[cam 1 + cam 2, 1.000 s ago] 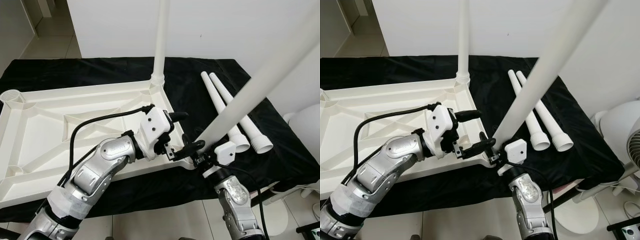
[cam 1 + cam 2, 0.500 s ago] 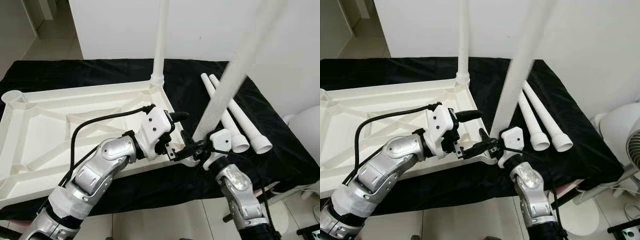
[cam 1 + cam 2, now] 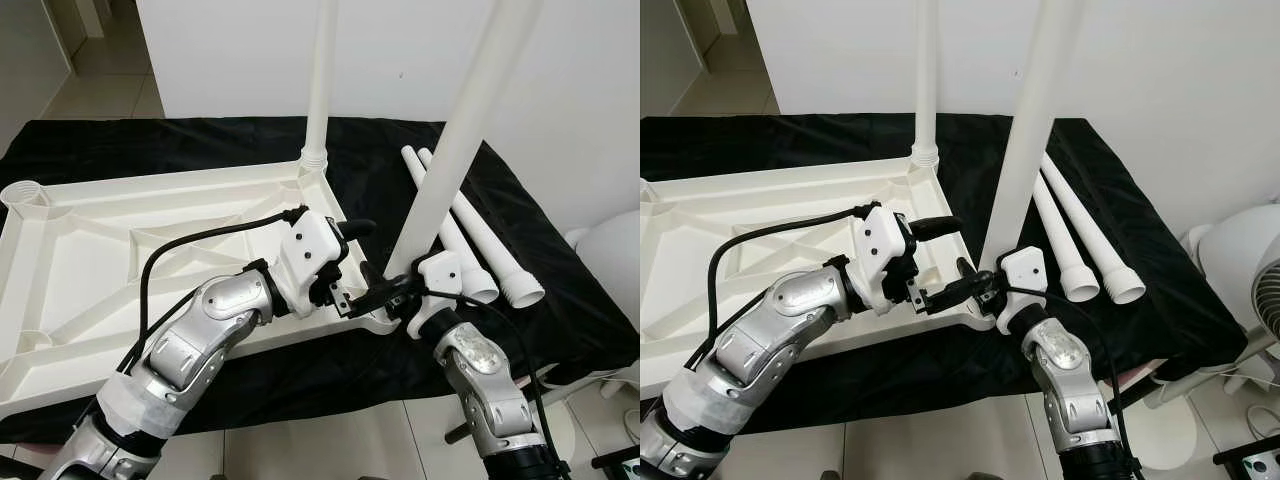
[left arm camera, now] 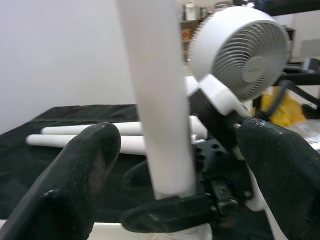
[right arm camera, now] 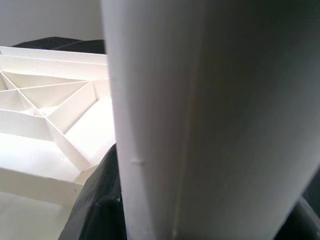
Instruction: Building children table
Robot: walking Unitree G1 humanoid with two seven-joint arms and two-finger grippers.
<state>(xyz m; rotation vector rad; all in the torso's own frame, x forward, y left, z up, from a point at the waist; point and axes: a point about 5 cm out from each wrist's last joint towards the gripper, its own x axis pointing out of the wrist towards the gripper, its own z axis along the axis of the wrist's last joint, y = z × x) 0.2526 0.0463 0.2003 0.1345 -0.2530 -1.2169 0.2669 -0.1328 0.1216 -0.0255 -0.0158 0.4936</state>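
Left eye view: the right gripper (image 3: pixel 385 296) is clamping the base of a white leg (image 3: pixel 455 140) at the near right corner of the upturned tabletop (image 3: pixel 90 255). The leg is now standing close to upright; one second ago it was leaning steeply toward the right, and half a second ago it was partway up. The left gripper (image 3: pixel 352 262) is hovering just beside the same corner with its fingers spread and the held leg between them, not gripped. A fitted leg (image 3: pixel 321 80) is standing in the far right corner socket.

Right eye view: two spare legs (image 3: pixel 1080 235) are lying side by side on the black cloth (image 3: pixel 1160 290), to the right of the tabletop and apart from it. The held leg's lower end is sitting at the corner, hidden behind the right gripper, so whether it is seated cannot be told.

Left wrist view: the two black fingers (image 4: pixel 75 170) are standing wide apart on either side of the leg, not touching it. A fan (image 4: pixel 240 50) is visible behind.

Right wrist view: the leg is running close past the camera, with the tabletop ribs beyond it.

Judgement: the leg is being aligned with its socket; pressing or twisting it home appears to be the remaining step for this corner.
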